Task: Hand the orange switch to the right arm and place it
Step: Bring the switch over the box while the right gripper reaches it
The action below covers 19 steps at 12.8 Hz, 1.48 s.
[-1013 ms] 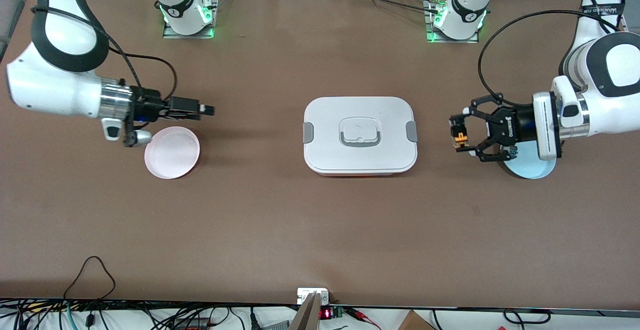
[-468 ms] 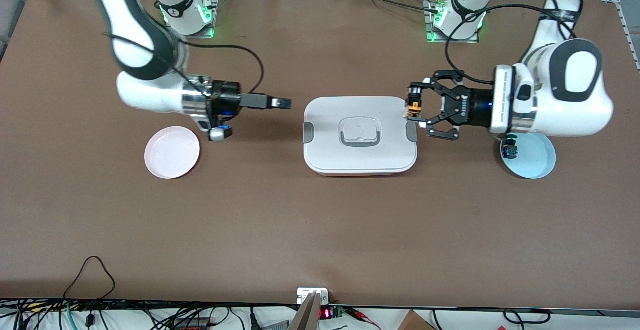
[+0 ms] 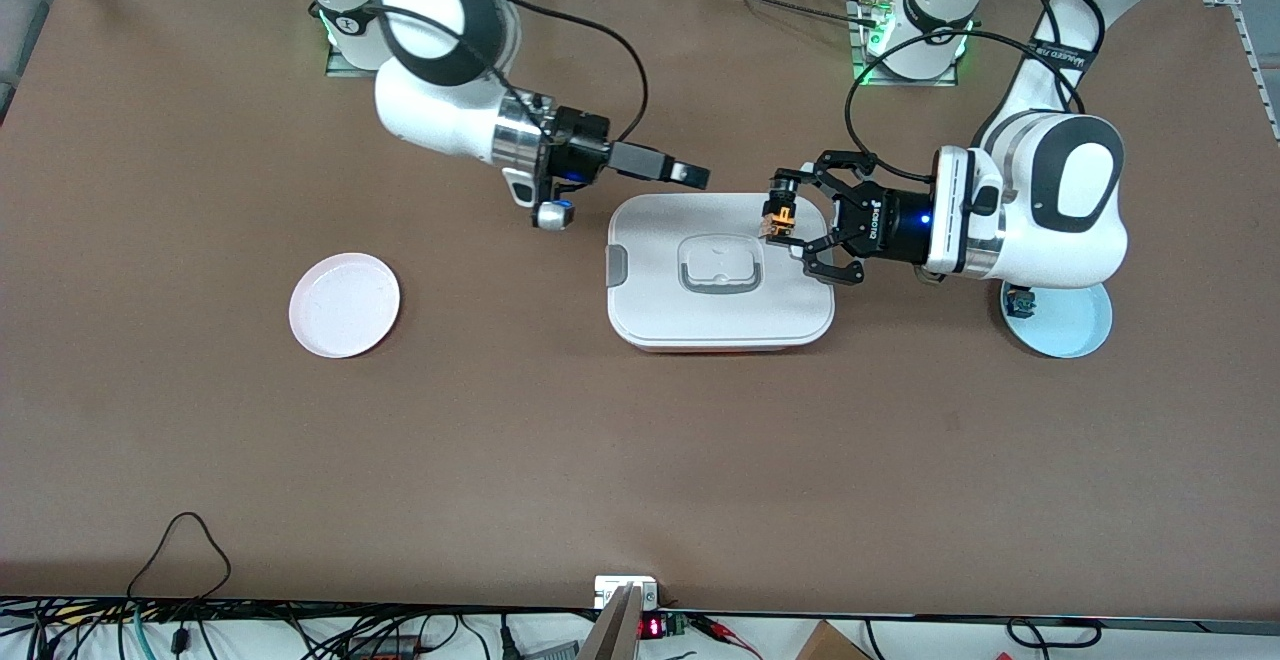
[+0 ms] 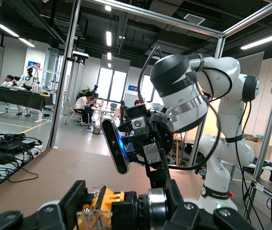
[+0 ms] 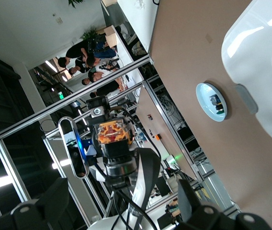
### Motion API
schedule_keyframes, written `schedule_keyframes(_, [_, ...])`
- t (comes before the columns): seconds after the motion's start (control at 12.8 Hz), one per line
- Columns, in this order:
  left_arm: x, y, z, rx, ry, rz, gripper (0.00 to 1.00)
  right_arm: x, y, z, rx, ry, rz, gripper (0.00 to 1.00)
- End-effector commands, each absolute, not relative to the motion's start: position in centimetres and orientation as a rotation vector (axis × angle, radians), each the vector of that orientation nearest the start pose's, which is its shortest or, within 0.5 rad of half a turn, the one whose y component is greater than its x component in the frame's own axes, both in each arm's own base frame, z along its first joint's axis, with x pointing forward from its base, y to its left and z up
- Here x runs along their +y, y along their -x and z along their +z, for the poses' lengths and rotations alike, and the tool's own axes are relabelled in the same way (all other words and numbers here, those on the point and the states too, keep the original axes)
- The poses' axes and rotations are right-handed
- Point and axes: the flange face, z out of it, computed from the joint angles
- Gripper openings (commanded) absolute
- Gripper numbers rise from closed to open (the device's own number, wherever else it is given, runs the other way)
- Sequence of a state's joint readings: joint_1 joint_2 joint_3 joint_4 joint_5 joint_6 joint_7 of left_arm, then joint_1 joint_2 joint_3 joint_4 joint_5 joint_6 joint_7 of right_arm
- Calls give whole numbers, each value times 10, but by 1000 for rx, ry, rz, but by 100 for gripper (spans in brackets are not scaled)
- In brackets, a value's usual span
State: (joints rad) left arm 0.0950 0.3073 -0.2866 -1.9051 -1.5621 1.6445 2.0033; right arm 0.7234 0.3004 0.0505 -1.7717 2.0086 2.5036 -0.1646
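Over the white lidded box (image 3: pixel 720 270), left hand (image 3: pixel 779 217) grips the orange switch (image 3: pixel 778 215) w/ right hand (image 3: pixel 690 176) spread apart nearby—misaligned approach could knock it loose onto bench (image 3: pixel 640 440).

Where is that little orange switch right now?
In the front view, the orange switch is up in the air, pinched in the left claw over the white lidded box, facing the right claw.

The small orange-tan boxy switch (image 5: pixel 112 132) is held up by the black claw-like left gripper (image 5: pixel 113 143), above a brown table (image 5: pixel 198 52) where a round light-blue dish (image 5: pixel 211 101) is seen beside a white lidded container (image 5: pixel 265 72).
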Motion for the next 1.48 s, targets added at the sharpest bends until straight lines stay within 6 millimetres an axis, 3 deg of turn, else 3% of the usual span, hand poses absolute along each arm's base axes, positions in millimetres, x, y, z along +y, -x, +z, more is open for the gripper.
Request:
schedule_keyframes(0.0, [-204, -578, 403, -1100, -1153, 1023, 0, 493, -494, 431, 626, 1614, 154, 100])
schedule_keyframes(0.31, [-204, -578, 405, -1109, -1154, 1041, 0, 504, -506, 416, 611, 1645, 115, 100])
schedule_keyframes(0.55, [-204, -578, 406, -1110, -1153, 1042, 0, 505, -515, 424, 500, 1733, 20, 100])
schedule_keyframes(1.01, [-209, -578, 411, -1104, -1148, 1053, 0, 530, -499, 433, 454, 1787, -78, 99])
schedule_keyframes(1.25, [-209, -578, 414, -1106, -1156, 1056, 0, 529, -500, 436, 450, 1785, -84, 82])
schedule_keyframes(1.4, [-209, -578, 414, -1108, -1159, 1057, 0, 527, -502, 436, 454, 1784, -87, 77])
